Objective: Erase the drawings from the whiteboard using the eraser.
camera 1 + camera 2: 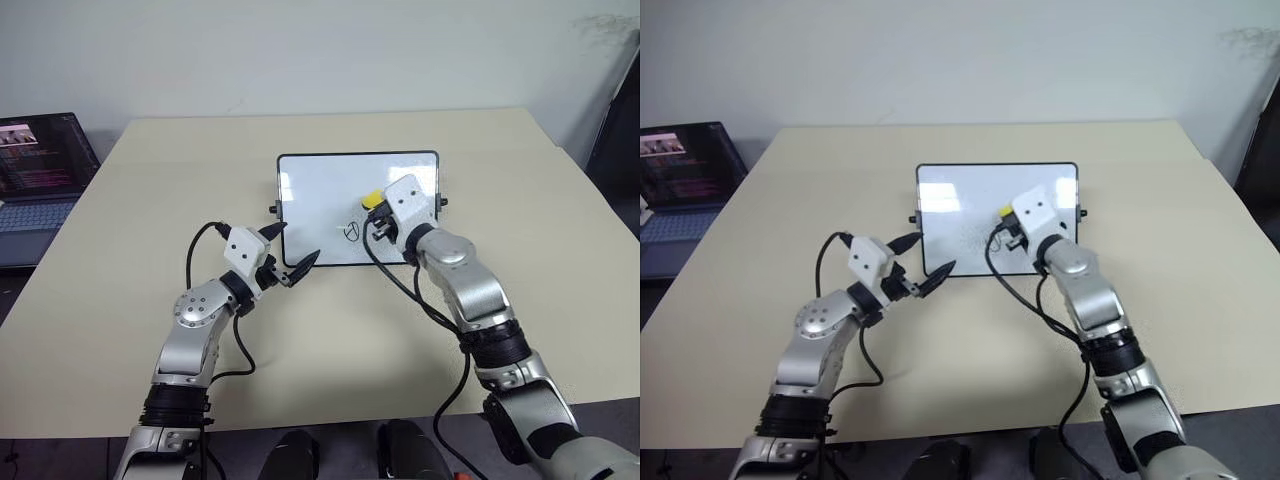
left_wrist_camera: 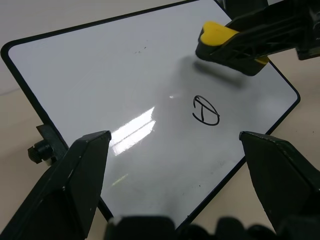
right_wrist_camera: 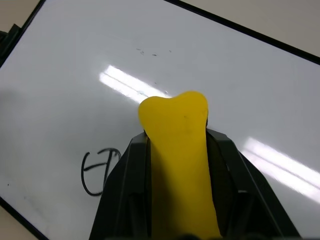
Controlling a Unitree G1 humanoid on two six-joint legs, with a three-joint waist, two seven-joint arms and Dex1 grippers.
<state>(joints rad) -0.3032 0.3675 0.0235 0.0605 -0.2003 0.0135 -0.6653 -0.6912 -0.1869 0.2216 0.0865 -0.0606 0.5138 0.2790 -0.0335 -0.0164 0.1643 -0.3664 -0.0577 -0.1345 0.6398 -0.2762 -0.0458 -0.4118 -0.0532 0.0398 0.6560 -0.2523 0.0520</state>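
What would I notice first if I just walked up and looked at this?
Probably the bright yellow eraser, pinched in the right gripper above the whiteboard in the middle of the table. Then the one circled black drawing near the board's lower edge, just beside the eraser. The left gripper waits open at the board's lower left corner, and a lit laptop sits off to the left.

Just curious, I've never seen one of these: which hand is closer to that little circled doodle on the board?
The right hand, holding the yellow eraser, is just above the circled drawing. The left hand sits open off the whiteboard's lower left corner.
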